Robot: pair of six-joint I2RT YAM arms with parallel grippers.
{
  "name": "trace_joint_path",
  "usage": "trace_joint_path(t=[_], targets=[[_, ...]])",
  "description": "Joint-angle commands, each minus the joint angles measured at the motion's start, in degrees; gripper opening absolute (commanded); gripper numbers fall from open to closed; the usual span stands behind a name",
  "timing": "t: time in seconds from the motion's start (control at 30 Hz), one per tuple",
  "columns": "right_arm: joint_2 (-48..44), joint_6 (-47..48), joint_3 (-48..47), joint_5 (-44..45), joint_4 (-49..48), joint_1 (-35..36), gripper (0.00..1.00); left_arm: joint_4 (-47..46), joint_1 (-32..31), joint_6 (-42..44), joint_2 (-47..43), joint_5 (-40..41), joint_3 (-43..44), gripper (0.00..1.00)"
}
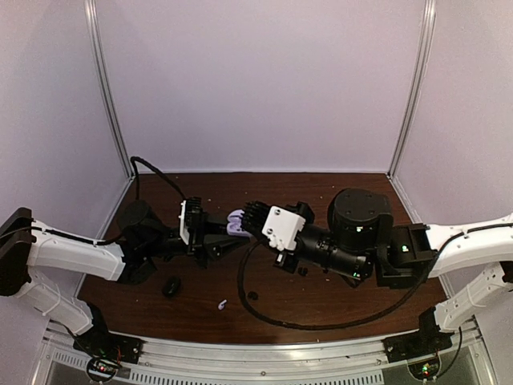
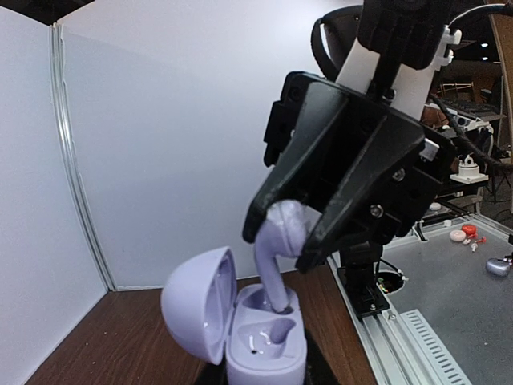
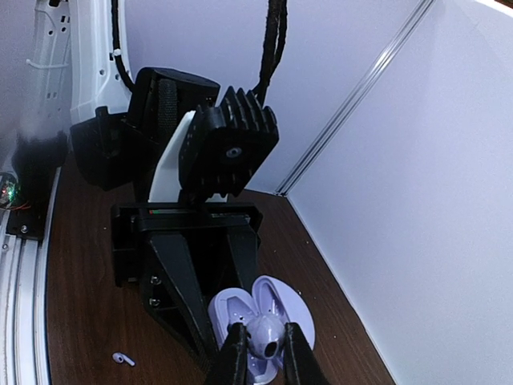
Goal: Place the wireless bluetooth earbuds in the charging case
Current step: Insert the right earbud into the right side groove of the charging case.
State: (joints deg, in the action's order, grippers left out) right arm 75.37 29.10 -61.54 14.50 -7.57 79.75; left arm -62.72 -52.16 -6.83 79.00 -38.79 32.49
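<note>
The left claw [image 1: 228, 233] clamps the open lilac case [image 2: 264, 349] above the surface [image 1: 272, 188]; the right claw [image 3: 264, 354] pinches a lilac earbud [image 2: 271, 277], stem tip in the case's socket; a white earbud [image 1: 222, 305] lies at the case's 6 o'clock.

The left wrist view's bottom edge crops the lilac clamshell charging case [image 2: 264, 353], its socket hides the tip of the lilac stemmed earbud [image 2: 271, 273], and a dark lump [image 1: 171, 285] on the brown table [image 1: 337, 303] is too small to identify.

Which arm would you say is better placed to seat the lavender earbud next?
Right: the right fingers pinch the lavender stemmed earbud, stem at the open lavender plastic case's socket; the left fingers hold that case.
</note>
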Motion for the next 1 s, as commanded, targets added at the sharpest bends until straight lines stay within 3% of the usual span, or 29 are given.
trace_joint_path(t=[0.0, 0.33, 0.53, 0.97], targets=[[1.0, 0.7, 0.6, 1.3, -0.3, 0.2, 0.07, -1.3, 0.2, -0.6, -0.8, -0.6, 1.6, 0.00], [1.6, 0.3, 1.3, 0.1, -0.6, 0.2, 0.07, 1.1, 0.2, -1.2, 0.2, 0.1, 2.8, 0.00], [2.0, -0.8, 1.9, 0.5, -0.6, -0.3, 0.16, 2.4, 0.2, -1.2, 0.1, 1.0, 3.2, 0.00], [1.4, -1.6, 3.5, 1.0, -0.9, -1.4, 0.17, 2.6, 0.2, -1.3, 0.7, 1.4, 3.6, 0.00]])
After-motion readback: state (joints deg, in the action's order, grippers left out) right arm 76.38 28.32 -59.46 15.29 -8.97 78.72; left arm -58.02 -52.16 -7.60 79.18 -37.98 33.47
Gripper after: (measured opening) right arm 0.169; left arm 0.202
